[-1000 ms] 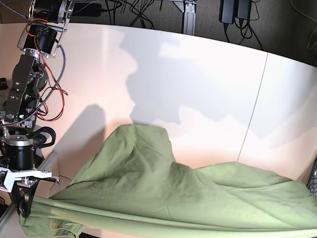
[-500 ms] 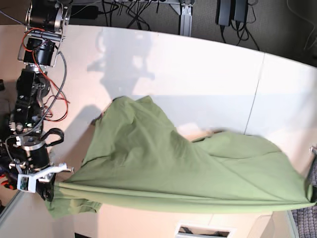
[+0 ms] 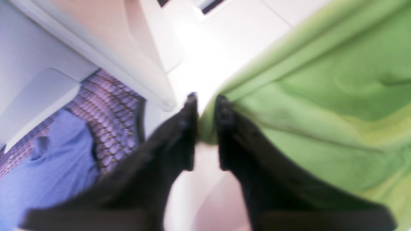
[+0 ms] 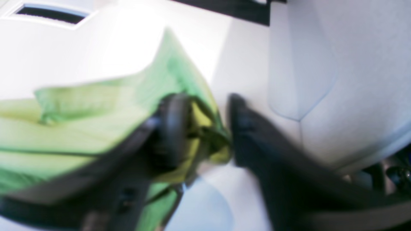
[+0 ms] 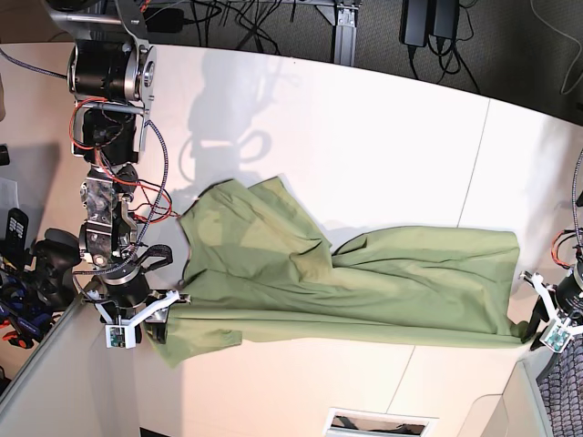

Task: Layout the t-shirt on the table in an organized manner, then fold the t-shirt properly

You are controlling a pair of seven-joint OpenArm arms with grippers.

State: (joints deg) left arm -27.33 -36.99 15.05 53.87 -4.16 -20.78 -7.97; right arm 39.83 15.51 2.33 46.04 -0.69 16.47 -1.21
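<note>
The t-shirt (image 5: 346, 282) lies stretched across the lower middle of the table (image 5: 383, 146), partly spread, unfolded. Left gripper (image 3: 205, 99) and right gripper (image 4: 205, 128) both stand parted, cloth edge between jaws.

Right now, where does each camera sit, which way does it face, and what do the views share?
Base: overhead, looking down on the table and spread t-shirt; both arms at the sides.
Left wrist: on the left arm, looking past the left gripper, jaws slightly apart at the shirt's edge, floor beyond.
Right wrist: on the right arm, looking past the right gripper, jaws parted around bunched cloth.
Shared: all three show the t-shirt and white table.
</note>
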